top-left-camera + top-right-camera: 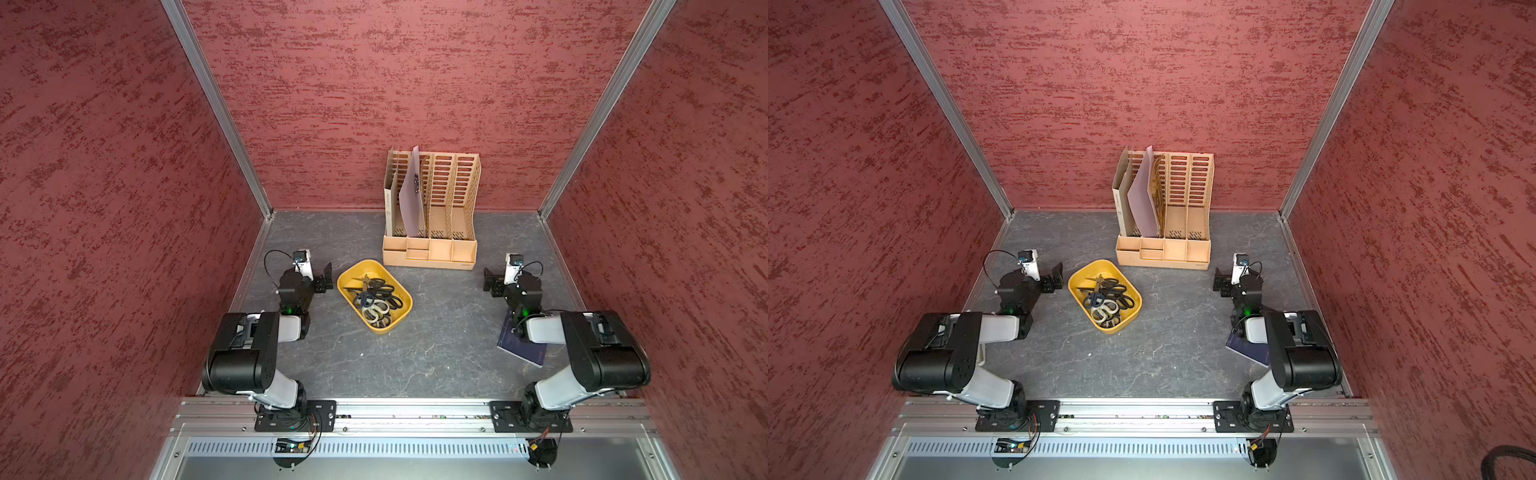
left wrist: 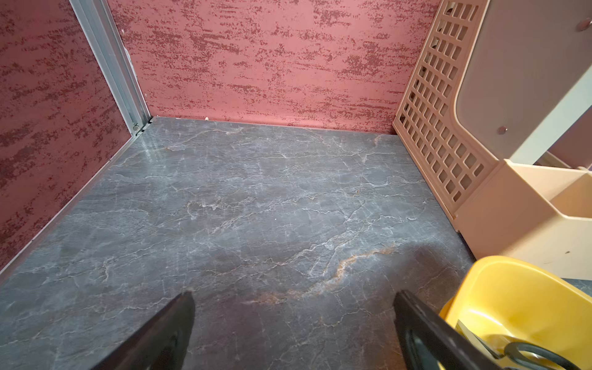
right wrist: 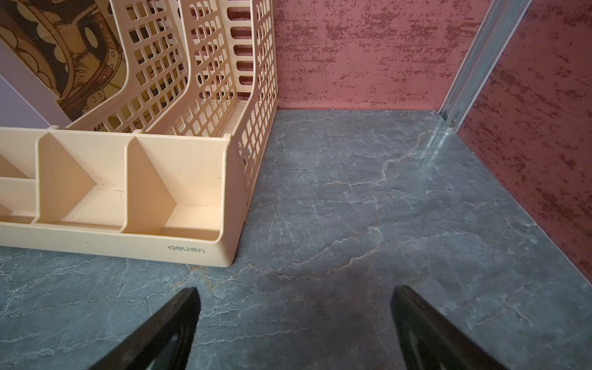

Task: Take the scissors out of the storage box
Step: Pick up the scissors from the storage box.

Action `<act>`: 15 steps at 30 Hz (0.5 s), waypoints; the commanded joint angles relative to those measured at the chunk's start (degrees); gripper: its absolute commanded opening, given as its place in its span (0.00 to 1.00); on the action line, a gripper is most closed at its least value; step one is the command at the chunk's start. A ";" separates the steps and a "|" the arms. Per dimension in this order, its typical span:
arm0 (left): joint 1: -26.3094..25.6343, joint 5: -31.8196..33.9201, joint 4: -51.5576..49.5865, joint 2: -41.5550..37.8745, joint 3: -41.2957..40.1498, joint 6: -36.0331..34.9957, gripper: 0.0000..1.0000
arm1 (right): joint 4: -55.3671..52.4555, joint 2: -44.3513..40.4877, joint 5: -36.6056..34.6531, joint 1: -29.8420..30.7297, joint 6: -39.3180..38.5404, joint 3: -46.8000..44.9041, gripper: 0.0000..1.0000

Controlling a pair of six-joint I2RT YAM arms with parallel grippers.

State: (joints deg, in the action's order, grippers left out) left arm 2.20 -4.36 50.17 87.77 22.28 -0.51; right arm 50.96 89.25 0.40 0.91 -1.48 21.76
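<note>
Left gripper (image 1: 326,279): my jaws on this side stand wide apart and hold nothing. They hover low over the bare grey table (image 1: 440,345), just beside the box's left end.
Left wrist view: both of my dark fingertips (image 2: 179,317) frame only marbled table. The yellow rim sits close outside one of them.
Storage box (image 1: 399,318): a shallow mustard-yellow tray. It lies slantwise on the table between my two arms, nearer my left one.
Scissors (image 1: 376,299): all heaped inside the box in a tangle. The handles are mostly black, with some dark blue and a pale cream pair toward the near end. The blades are hard to tell apart in the pile, so I cannot count the pairs. A black handle loop (image 2: 538,355) shows in my left wrist view.
File organiser (image 1: 440,249): tan and slotted, upright against the back wall, just behind the box. Sheets lean in its left slots.
Right gripper (image 1: 490,282): these jaws also stand wide open and empty, above bare table. They are near the organiser's right front corner and well apart from the box.
Book (image 1: 523,349): dark blue, flat on the table, partly under my right arm.
</note>
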 commanded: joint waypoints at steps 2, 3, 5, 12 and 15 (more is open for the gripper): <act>0.11 -0.25 0.54 -0.02 -0.40 -0.41 1.00 | 1.03 -0.64 0.83 -0.27 0.30 0.72 0.98; 0.09 -0.27 0.54 -0.03 -0.40 -0.44 1.00 | 1.15 -0.52 0.83 -0.23 0.30 0.67 0.98; 0.09 -0.29 0.54 -0.03 -0.40 -0.38 1.00 | 1.08 -0.55 0.83 -0.22 0.31 0.66 0.98; 0.07 -0.22 0.54 -0.04 -0.40 -0.40 1.00 | 1.08 -0.48 0.83 -0.13 0.24 0.73 0.98; 0.09 -0.30 0.54 -0.05 -0.40 -0.39 1.00 | 0.62 -0.49 0.91 -0.21 0.30 0.95 0.99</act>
State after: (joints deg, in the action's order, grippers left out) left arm 2.20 -4.36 50.15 87.77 22.28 -0.51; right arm 50.96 89.25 0.43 0.91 -1.48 21.76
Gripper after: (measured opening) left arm 0.996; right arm 0.984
